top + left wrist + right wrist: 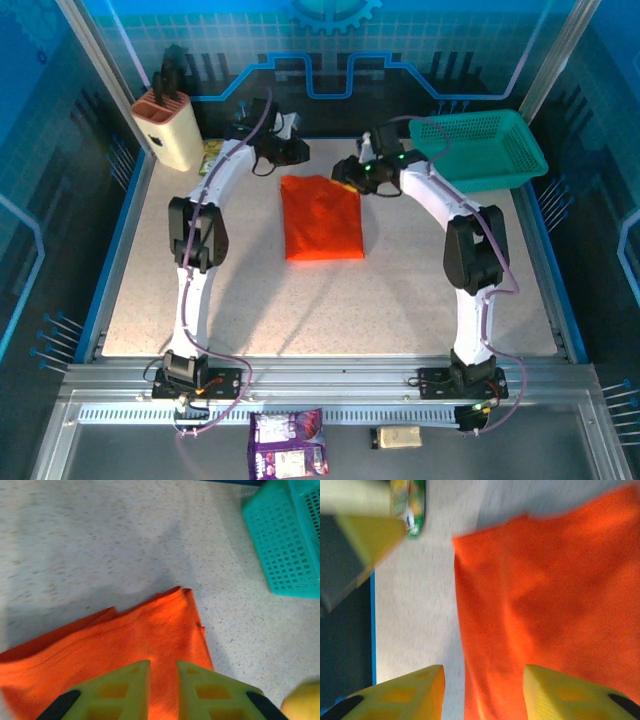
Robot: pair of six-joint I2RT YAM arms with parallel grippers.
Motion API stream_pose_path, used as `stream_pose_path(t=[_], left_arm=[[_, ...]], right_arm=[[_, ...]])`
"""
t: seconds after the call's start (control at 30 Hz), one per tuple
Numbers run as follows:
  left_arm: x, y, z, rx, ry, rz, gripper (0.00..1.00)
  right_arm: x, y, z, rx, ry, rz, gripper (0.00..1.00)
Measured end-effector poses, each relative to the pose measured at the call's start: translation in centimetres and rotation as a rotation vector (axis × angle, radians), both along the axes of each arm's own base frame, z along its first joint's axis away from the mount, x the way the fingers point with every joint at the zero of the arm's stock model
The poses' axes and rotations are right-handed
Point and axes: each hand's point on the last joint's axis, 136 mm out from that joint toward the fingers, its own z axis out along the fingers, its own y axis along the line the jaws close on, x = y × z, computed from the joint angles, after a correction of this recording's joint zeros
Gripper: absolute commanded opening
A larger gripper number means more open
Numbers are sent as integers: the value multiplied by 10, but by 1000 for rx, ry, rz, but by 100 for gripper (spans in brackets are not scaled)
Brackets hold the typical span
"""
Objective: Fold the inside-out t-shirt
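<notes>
The inside-out t-shirt [322, 218] is bright orange and lies folded into a flat upright rectangle at mid-table. Both grippers hang over its far edge. My left gripper [287, 160] is above the far left corner. In the left wrist view its yellow fingers [125, 690] stand a narrow gap apart, with flat t-shirt cloth [125, 640] showing beneath and nothing pinched. My right gripper [346, 176] is at the far right corner. In the right wrist view its gripper [484, 685] is partly open, straddling the edge of the t-shirt [545, 605] without touching it.
A teal mesh basket [480, 150] sits at the back right, also in the left wrist view as the basket [290, 540]. A knife block [170, 125] and a green packet [211, 155] stand at the back left. Bare tabletop [400, 300] lies nearer the arm bases.
</notes>
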Motion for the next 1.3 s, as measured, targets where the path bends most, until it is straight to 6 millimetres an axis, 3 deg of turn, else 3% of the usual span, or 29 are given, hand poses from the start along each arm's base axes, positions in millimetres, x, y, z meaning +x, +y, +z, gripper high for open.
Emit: stream_pose_path(t=[0.1, 0.23, 0.33, 0.47, 0.53, 0.77, 0.87, 0.97, 1.07, 1.2, 1.3], left_arm=[[9, -10, -30, -8, 30, -23, 19], [16, -9, -85, 6, 107, -23, 18], [10, -3, -119, 32, 182, -13, 18], [-1, 4, -130, 68, 217, -10, 19], [-12, 9, -130, 83, 236, -3, 19], [-85, 31, -121, 98, 344, 67, 23], [-120, 39, -116, 81, 370, 110, 24], [-151, 43, -119, 62, 396, 147, 25], [-180, 46, -129, 50, 435, 176, 25], [-210, 46, -132, 27, 462, 200, 26], [-220, 45, -119, 11, 441, 208, 26]], right_arm=[[-38, 26, -36, 9, 98, 58, 39], [-81, 43, -79, 1, 213, 92, 37], [-98, 42, -100, -3, 264, 88, 36], [-103, 22, -123, -13, 293, 52, 36], [-100, 9, -121, -4, 286, 34, 36], [-73, -73, -115, -78, 241, -99, 37], [-79, -85, -101, -107, 215, -95, 37], [-95, -72, -77, -91, 174, -27, 37], [-119, -42, -60, -53, 152, 73, 37], [-157, 0, -57, -25, 170, 216, 38], [-169, 10, -65, -42, 193, 251, 36]])
